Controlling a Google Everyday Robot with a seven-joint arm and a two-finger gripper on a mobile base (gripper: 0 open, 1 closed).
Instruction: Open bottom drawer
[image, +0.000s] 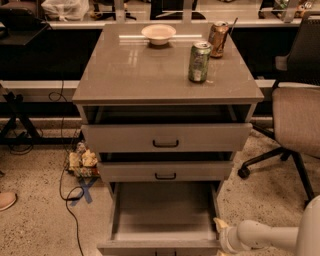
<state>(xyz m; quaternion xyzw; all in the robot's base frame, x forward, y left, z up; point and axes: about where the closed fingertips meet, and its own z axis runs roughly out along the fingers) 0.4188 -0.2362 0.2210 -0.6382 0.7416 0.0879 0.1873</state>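
Observation:
The grey cabinet (165, 75) has three drawers. The bottom drawer (162, 210) is pulled far out, showing its plain grey inside; its front lies at the lower frame edge. The middle drawer (165, 171) and top drawer (166, 137) stick out a little, each with a small black handle. My white arm comes in from the lower right. My gripper (220, 231) is at the bottom drawer's right front corner, touching or very close to it.
A white bowl (158, 33), a green can (199, 61) and a brown can (218, 38) stand on the cabinet top. An office chair (297, 112) is at the right. A cable and small clutter (82, 162) lie on the floor at the left.

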